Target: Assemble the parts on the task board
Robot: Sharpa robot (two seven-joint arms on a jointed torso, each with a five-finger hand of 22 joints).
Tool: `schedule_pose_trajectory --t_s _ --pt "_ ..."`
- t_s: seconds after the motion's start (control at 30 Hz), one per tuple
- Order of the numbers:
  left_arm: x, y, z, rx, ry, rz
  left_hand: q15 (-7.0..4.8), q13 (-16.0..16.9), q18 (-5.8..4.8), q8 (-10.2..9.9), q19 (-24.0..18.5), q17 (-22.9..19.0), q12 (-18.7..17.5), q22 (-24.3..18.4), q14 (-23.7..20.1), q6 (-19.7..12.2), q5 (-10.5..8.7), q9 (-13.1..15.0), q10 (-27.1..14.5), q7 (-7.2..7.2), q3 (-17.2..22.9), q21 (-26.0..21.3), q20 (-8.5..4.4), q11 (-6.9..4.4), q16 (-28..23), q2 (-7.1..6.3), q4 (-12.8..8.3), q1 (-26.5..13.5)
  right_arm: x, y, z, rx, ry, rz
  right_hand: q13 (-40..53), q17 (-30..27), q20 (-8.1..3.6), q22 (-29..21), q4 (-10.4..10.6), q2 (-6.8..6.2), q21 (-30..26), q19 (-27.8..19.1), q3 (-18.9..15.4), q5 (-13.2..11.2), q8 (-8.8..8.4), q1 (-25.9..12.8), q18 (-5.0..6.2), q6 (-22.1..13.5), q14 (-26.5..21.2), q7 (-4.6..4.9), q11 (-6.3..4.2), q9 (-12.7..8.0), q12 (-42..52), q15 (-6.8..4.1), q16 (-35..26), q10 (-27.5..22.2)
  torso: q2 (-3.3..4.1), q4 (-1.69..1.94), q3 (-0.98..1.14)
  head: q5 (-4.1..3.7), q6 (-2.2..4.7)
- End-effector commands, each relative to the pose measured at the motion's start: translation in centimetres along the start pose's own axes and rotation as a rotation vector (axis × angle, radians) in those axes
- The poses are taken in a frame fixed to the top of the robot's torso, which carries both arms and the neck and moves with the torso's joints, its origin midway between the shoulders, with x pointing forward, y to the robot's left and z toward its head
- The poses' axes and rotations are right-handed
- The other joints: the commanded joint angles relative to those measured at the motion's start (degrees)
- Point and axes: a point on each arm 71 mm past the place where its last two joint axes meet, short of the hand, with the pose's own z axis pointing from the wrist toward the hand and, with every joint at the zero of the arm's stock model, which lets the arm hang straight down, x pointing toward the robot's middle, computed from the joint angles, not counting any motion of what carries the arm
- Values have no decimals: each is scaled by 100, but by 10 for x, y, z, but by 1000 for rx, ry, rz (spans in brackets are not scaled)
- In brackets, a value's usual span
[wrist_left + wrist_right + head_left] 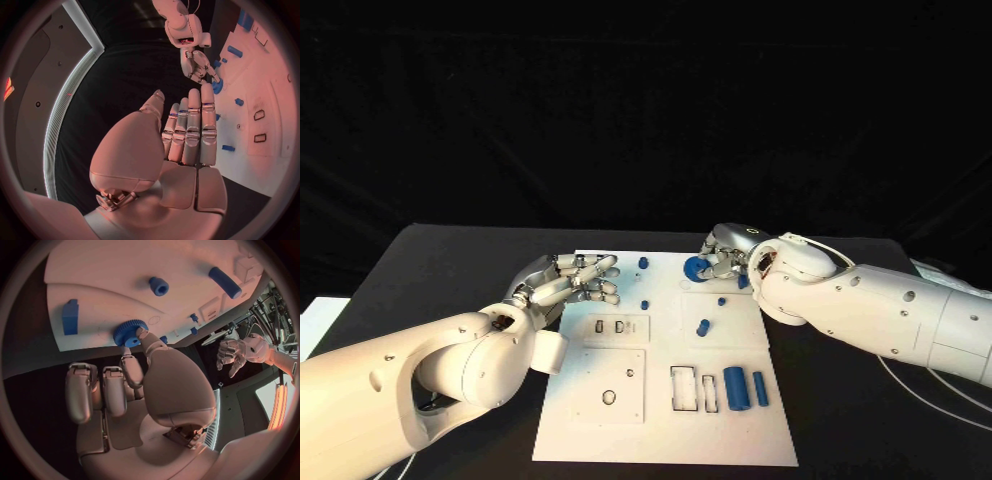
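Now, board: white plate (589, 420) in the middle of the black table (430, 260), with dark-outlined rectangular and oval slots.
Gear: round blue part (695, 267) with a ribbed rim, at the board's far right; in the right wrist view (130, 333) it sits at the board's edge.
Right hand: over the board's far right (721, 258); thumb and a finger pinch the gear, the other fingers hang apart from it.
Left hand: at the board's left edge (574, 283), fingers straight and close together, holding nothing.
Near right parts: a thick blue cylinder (736, 388) and a thinner bar (760, 388) lie side by side.
Other parts: a peg (645, 263) at the far edge; a short piece (704, 324) near mid-board.
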Motion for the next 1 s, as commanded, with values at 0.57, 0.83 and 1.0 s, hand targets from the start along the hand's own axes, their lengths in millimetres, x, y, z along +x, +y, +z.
schedule_pose_trajectory --t_s 0.57,0.83,1.0 --pt "0 0 1 -3 18 -10 0 6 81 -22 -31 20 -32 15 -24 26 -44 8 0 3 22 -20 4 0 -42 73 -55 36 -5 50 -10 -134 -102 -9 166 660 -21 388 66 -53 51 65 162 -172 50 -131 -103 183 446 -93 -37 90 144 -54 53 125 3 3 -1 32 33" --pt "-1 0 2 -3 16 -9 0 6 81 -22 -31 20 -32 15 -24 26 -44 8 0 3 22 -20 4 0 -42 73 -55 36 2 80 -8 -196 -70 3 170 657 -20 391 86 -74 52 66 175 -213 34 -177 -103 179 445 -91 -34 90 136 -52 52 122 2 13 -10 70 19" --pt "-2 0 2 -2 13 -8 0 6 81 -22 -31 20 -32 15 -24 26 -44 8 0 3 22 -20 4 0 -42 73 -55 36 6 91 -4 -210 -54 2 171 652 -19 392 95 -80 52 66 183 -232 25 -197 -103 175 444 -89 -32 90 130 -51 50 119 8 17 -10 62 17"
